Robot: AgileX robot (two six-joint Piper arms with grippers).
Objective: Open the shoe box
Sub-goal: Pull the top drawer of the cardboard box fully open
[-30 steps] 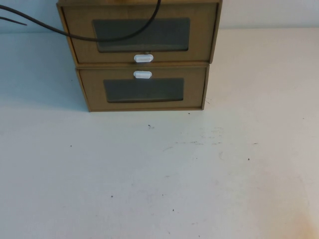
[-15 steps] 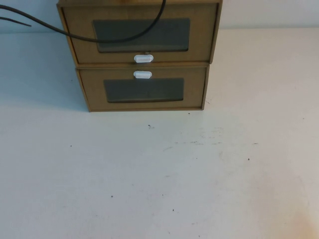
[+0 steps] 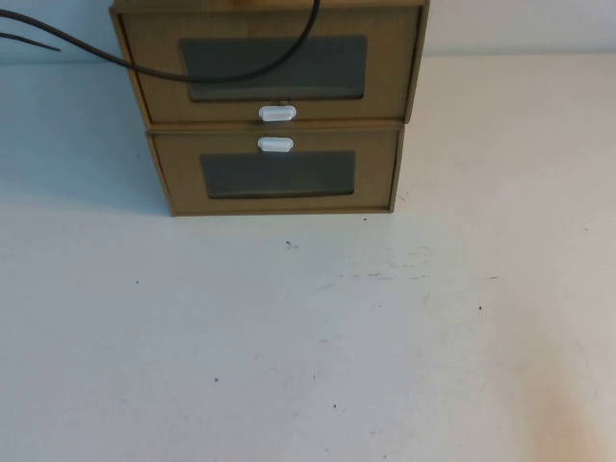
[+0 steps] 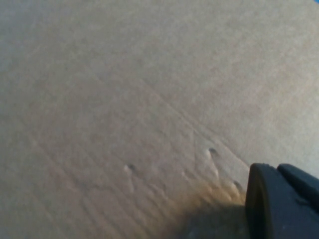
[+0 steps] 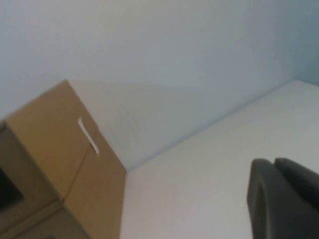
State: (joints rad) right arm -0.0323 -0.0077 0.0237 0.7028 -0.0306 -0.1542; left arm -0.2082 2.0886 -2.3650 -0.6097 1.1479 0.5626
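Two brown shoe boxes stand stacked at the table's far edge in the high view, the upper box (image 3: 269, 67) on the lower box (image 3: 279, 178). Each front has a dark window and a white handle, the upper handle (image 3: 277, 113) just above the lower handle (image 3: 275, 144). Both fronts are closed. Neither gripper shows in the high view. My left gripper (image 4: 276, 172) hovers shut, close over a brown cardboard surface (image 4: 124, 99), holding nothing. My right gripper (image 5: 274, 167) is shut and empty above the table, to the side of the boxes (image 5: 55, 149).
A black cable (image 3: 192, 72) hangs across the upper box's window. The white table (image 3: 308, 337) stretches in front of the boxes. A pale wall (image 5: 174, 45) rises behind them. A white slot (image 5: 87, 135) marks the box's side.
The black cable over the upper box has shifted slightly. The boxes have not moved.
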